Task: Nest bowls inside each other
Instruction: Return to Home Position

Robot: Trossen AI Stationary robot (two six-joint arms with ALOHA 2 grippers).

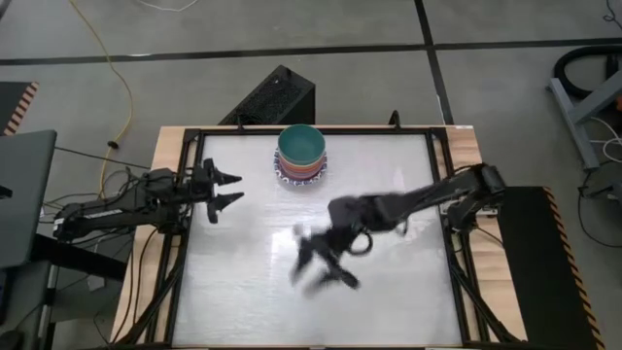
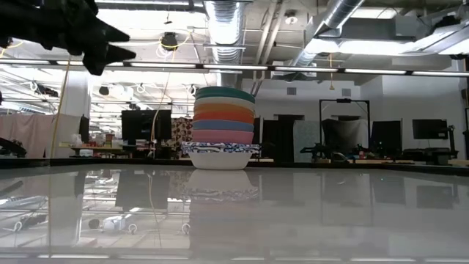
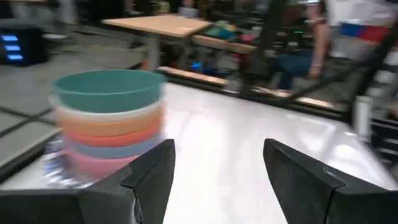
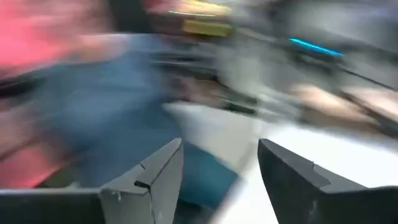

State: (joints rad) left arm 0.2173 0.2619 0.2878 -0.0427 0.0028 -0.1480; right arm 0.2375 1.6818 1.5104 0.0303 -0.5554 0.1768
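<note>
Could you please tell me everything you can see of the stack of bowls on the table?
The stack of bowls stands upright and even near the middle of the table's far edge, as the low view sees it. A teal-green bowl sits on top, open and empty. Below it the rims show as bands: cream, orange, blue, pink, then white with a blue pattern at the base. The bowls look smooth and glossy. Only the table touches the stack.

Glossy table (image 1: pixel 243 292) with wood edges. Black box (image 1: pixel 277 97) on the floor just behind it. Yellow cable (image 1: pixel 125 97) on the floor, left. Ceiling ducts (image 2: pixel 227 22) overhead.
</note>
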